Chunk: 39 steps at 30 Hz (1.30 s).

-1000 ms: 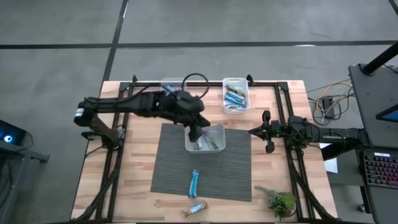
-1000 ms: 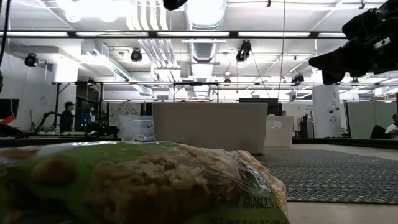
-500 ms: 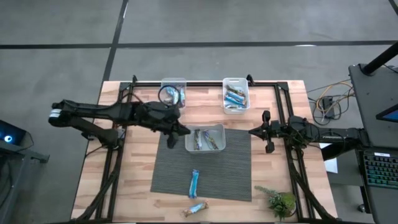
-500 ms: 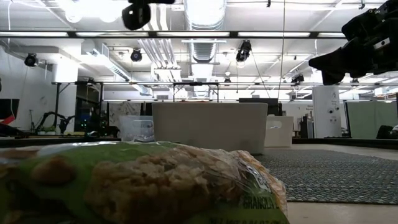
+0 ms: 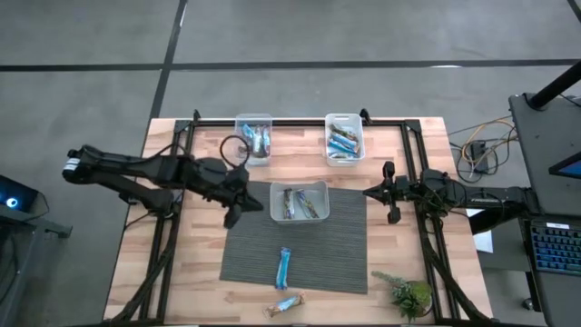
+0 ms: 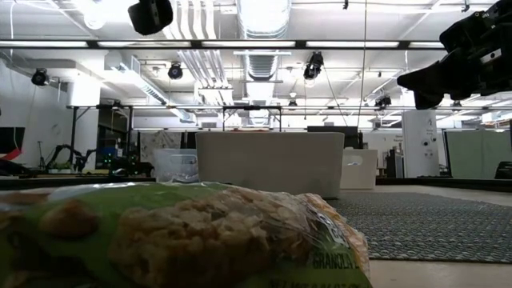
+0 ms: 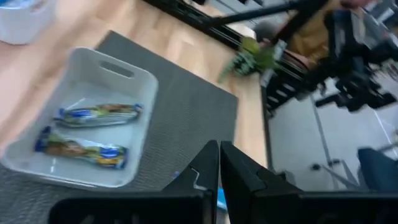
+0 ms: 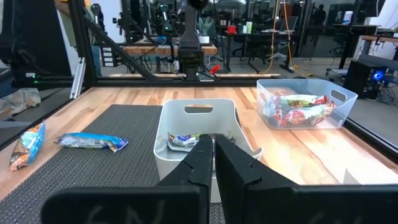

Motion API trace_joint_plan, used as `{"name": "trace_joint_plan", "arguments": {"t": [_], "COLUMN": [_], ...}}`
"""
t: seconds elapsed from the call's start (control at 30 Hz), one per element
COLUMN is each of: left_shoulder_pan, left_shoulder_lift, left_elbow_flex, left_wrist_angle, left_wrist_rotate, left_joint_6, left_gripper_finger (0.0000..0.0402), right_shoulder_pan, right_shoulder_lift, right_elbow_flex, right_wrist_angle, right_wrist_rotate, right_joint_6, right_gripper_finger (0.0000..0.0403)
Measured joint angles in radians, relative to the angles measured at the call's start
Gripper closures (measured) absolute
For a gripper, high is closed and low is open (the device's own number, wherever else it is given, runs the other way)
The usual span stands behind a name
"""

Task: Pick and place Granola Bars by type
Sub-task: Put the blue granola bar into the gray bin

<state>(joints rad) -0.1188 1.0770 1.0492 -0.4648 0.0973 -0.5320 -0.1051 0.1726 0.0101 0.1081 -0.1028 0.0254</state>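
Observation:
My left gripper [image 5: 231, 219] is shut and empty above the grey mat's far left corner, to the left of the middle white tub [image 5: 321, 187]. That tub holds two multicoloured bars [image 7: 84, 132]. A blue bar [image 5: 284, 267] lies on the mat [image 5: 254, 254]. A multicoloured bar [image 5: 286, 305] lies on the wood at the near edge and fills the low view's foreground [image 6: 184, 240]. My right gripper [image 5: 367, 192] is shut and empty, waiting to the right of the middle tub [image 8: 198, 118].
Two clear tubs stand at the far edge: the left one [image 5: 254, 119] and the right one [image 5: 345, 118], both holding bars. A small green plant [image 5: 408, 295] stands at the near right corner. The mat's near half has free room around the blue bar.
My left gripper has drawn back from over the middle tub toward the table's left edge and a little toward the near edge. It now stands beside the tub. The bars in the tub, partly hidden by the gripper before, now show in full.

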Motion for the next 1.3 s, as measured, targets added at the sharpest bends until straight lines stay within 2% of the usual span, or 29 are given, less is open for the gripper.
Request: {"name": "trace_joint_plan", "arguments": {"t": [0.4,0.67,1.0,1.3], "left_shoulder_pan": [-0.167,-0.222,-0.276,-0.318], "left_shoulder_lift": [0.133,0.268,0.449,0.6], "left_elbow_flex": [0.104,0.212,0.37,0.53], "left_wrist_angle": [0.0,0.001,-0.019,-0.106], "left_wrist_rotate": [0.014,0.001,-0.03,-0.046], "left_joint_6": [-0.021,-0.126,-0.323,-0.586], "left_gripper_finger": [0.0402,0.0402,0.0402,0.0402], "right_shoulder_pan": [0.0,0.0,0.0,0.0], "right_shoulder_lift": [0.0,0.0,0.0,0.0], "right_elbow_flex": [0.0,0.0,0.0,0.0], "right_wrist_angle": [0.0,0.0,0.0,0.0], "right_wrist_rotate": [0.0,0.0,0.0,0.0], "right_joint_6": [0.0,0.0,0.0,0.0], "right_gripper_finger": [0.0394,0.0394,0.0394,0.0394]}}
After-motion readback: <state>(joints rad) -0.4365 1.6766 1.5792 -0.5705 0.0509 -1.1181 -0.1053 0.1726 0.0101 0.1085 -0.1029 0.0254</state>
